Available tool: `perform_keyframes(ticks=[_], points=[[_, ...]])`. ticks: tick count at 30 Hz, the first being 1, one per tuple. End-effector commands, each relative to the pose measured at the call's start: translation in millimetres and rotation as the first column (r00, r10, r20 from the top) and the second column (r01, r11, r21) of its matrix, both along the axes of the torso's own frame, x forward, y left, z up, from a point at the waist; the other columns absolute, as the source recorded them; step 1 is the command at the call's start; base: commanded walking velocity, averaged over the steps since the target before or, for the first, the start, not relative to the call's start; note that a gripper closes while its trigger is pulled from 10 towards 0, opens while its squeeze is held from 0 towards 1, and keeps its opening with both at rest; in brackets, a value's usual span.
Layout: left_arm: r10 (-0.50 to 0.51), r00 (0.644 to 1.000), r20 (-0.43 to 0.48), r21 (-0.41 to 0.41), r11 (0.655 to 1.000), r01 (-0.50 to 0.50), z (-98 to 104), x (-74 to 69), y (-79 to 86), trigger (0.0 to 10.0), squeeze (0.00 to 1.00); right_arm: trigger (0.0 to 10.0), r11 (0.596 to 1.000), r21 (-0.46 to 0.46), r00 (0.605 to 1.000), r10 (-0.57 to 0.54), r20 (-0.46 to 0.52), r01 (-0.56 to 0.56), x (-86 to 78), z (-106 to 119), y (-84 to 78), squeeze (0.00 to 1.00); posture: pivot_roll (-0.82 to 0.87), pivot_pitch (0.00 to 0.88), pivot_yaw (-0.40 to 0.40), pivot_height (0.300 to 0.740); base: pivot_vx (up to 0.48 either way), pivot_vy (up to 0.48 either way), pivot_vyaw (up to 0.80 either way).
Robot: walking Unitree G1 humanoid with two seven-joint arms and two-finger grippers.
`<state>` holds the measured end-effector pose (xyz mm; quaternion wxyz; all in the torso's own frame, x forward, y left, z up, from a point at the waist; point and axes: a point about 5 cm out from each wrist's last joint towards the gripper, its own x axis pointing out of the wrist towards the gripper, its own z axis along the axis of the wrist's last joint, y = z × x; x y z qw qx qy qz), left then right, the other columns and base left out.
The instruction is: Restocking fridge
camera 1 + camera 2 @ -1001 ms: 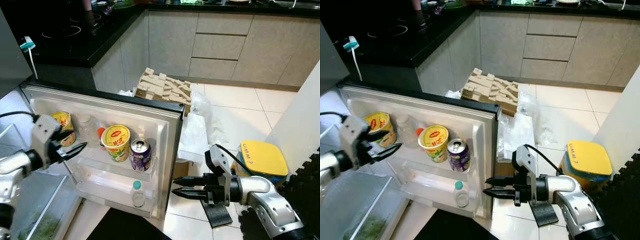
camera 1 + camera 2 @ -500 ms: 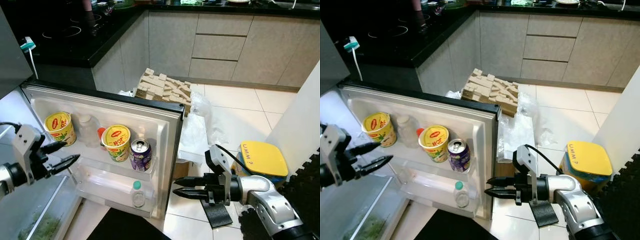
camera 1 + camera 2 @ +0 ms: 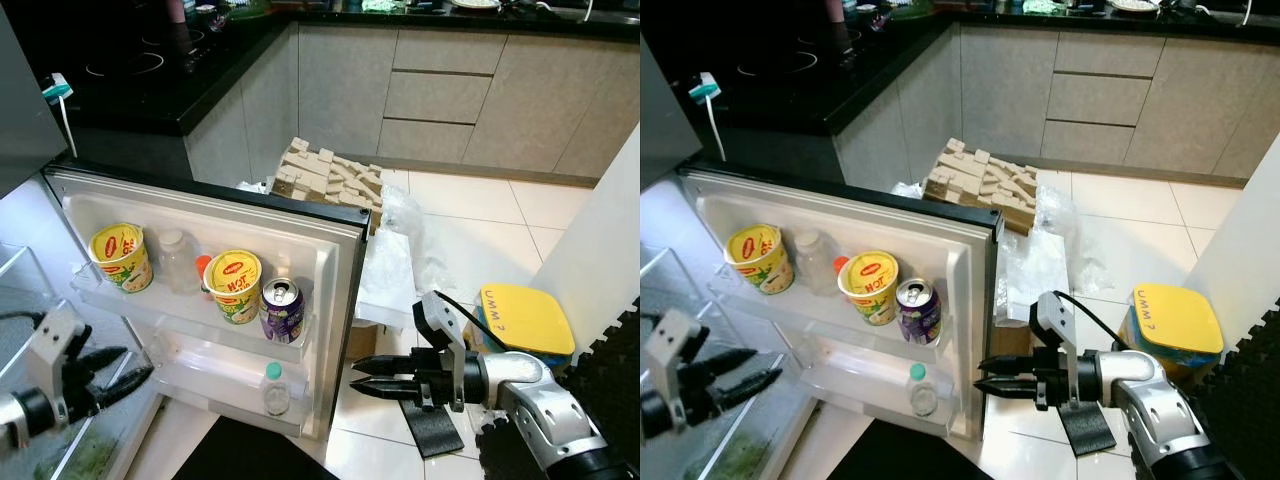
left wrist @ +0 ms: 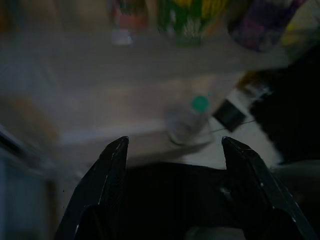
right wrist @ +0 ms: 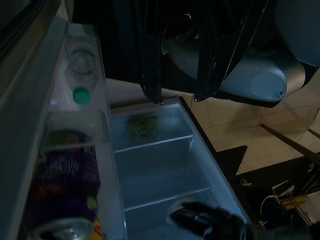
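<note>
Open fridge door (image 3: 330, 262) holds cups and a purple can (image 3: 281, 310); both grippers, left (image 3: 115, 366) and right (image 3: 362, 371), hover nearby, fingers apart, empty.

left wrist view blurred, bottle (image 4: 187, 120) smeared

Open fridge door (image 3: 330, 270), two yellow noodle cups (image 3: 120, 257), purple can (image 3: 281, 310) (all upright), bottle (image 3: 275, 388) on lower shelf

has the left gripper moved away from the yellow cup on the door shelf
Yes. The left gripper was up beside the yellow cup on the fridge door's upper shelf; now it has dropped well below that shelf, open and empty, level with the lower door bin.
</note>
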<state>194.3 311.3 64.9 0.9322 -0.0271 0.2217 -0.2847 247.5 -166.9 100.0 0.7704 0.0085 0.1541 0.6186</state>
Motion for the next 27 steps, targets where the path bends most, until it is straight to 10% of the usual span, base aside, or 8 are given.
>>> perform_keyframes(ticks=[1,13,22,27], points=[[0.013,1.0,-0.021,-0.017,1.0,-0.014,-6,-2.8,-1.5,10.0,0.0,10.0,1.0,0.001,1.0,-0.005,0.01,0.005,0.1,1,-3.9,0.0,-0.04,0.0,-0.013,0.74,0.0,0.0,0.0],[0.118,0.948,-0.297,-0.126,0.979,-0.162,-88,-35.2,-36.2,10.0,0.0,10.0,1.0,-0.005,0.997,-0.031,-0.065,0.031,-5.4,-19,-9.5,0.0,-0.04,0.0,-0.015,0.74,0.0,0.0,0.0],[0.281,0.836,-0.471,-0.03,0.942,-0.333,-131,-68.3,-50.0,10.0,0.0,10.0,0.975,-0.099,0.961,-0.215,-0.176,0.2,-17.8,-67,-27.3,0.0,-0.04,0.0,-0.017,0.74,0.0,0.0,0.0],[0.308,0.777,-0.549,0.077,0.944,-0.321,-149,-90.5,-62.3,10.0,0.0,10.0,0.906,-0.168,0.875,-0.42,-0.242,0.388,-25.7,-100,-38.5,0.0,-0.04,0.0,-0.014,0.74,0.0,0.0,0.0]])
